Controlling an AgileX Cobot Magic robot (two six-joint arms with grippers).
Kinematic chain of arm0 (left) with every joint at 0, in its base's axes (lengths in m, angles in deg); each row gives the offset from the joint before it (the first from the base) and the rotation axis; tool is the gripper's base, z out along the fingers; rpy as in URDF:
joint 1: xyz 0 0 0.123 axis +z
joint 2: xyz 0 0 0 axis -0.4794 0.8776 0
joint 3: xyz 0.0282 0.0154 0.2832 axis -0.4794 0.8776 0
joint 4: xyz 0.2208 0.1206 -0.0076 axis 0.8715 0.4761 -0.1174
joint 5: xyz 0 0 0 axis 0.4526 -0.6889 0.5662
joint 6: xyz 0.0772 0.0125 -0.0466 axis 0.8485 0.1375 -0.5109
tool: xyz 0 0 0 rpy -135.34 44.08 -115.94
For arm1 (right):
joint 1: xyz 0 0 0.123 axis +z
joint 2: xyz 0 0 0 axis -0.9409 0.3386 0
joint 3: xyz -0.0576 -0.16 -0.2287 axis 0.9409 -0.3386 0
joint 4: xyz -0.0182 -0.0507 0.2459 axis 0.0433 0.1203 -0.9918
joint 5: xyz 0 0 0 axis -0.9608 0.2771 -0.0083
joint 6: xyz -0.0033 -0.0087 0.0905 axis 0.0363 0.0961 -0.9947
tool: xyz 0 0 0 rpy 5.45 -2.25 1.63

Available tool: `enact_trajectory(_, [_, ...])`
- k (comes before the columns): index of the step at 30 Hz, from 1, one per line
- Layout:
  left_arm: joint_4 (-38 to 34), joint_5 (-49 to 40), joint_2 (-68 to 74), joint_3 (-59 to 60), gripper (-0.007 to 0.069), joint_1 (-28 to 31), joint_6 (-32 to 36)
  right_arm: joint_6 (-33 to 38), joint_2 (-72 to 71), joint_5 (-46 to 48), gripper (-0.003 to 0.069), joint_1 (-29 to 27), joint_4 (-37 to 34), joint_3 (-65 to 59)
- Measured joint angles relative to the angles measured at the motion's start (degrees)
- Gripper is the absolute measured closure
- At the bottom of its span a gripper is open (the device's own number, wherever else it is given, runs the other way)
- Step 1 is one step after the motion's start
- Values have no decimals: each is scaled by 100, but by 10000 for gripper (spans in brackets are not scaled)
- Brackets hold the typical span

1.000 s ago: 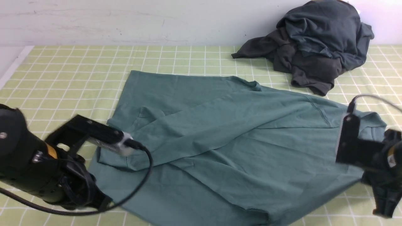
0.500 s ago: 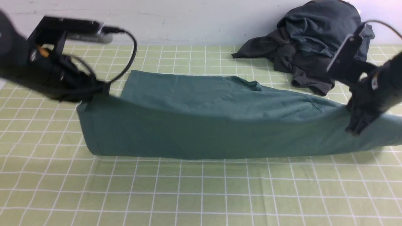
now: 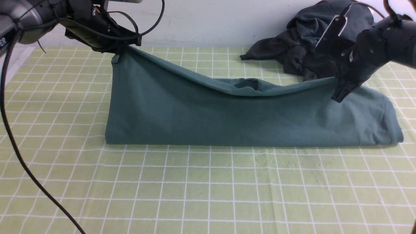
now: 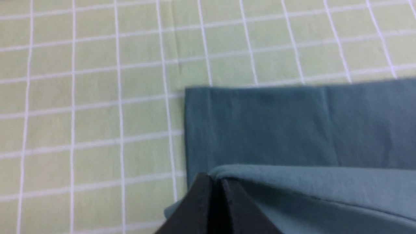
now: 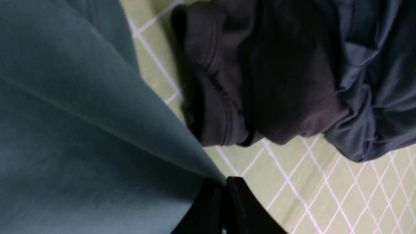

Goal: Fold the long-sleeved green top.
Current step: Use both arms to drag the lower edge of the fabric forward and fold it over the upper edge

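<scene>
The green long-sleeved top [image 3: 227, 117] is doubled over across the middle of the table, its fold line along the near side. The upper layer is lifted and sags between two raised corners. My left gripper [image 3: 121, 50] is shut on the far left corner, high near the back edge; the wrist view shows its jaws [image 4: 216, 182] pinching the cloth [image 4: 292, 130] above the checked cover. My right gripper [image 3: 339, 92] is shut on the right end of that edge, lower down; in its wrist view the jaws [image 5: 224, 183] clamp a point of the green fabric [image 5: 81, 130].
A heap of dark charcoal-grey garments [image 3: 325, 42] lies at the back right, close behind the right gripper, and fills much of the right wrist view [image 5: 276, 71]. A yellow-green checked cloth [image 3: 208, 188] covers the table. A white wall [image 3: 201, 19] runs behind.
Both grippers have carried the near edge of the top up and away toward the back. The spread-out garment is now doubled over, and the arms went from low near the front to high at the back.
</scene>
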Motion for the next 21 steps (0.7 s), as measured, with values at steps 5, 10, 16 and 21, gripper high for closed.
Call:
enact_trajectory(5, [190,-38,800,-855,624,48,-185,-329,446,-338,659,-185,-182,454])
enact_trajectory(10, [262,245,1559,-1418,548,148,-337,-739,869,-343,567,-305,-322,692])
enact_trajectory(16, [118,179,1925,-1681,325,257,-457,-1585,945,-301,442,-311,-356,889])
enact_trajectory(21, [48,-510,1757,-1998,215,394,-471,-2199,725,185,436,-260,-572,1342])
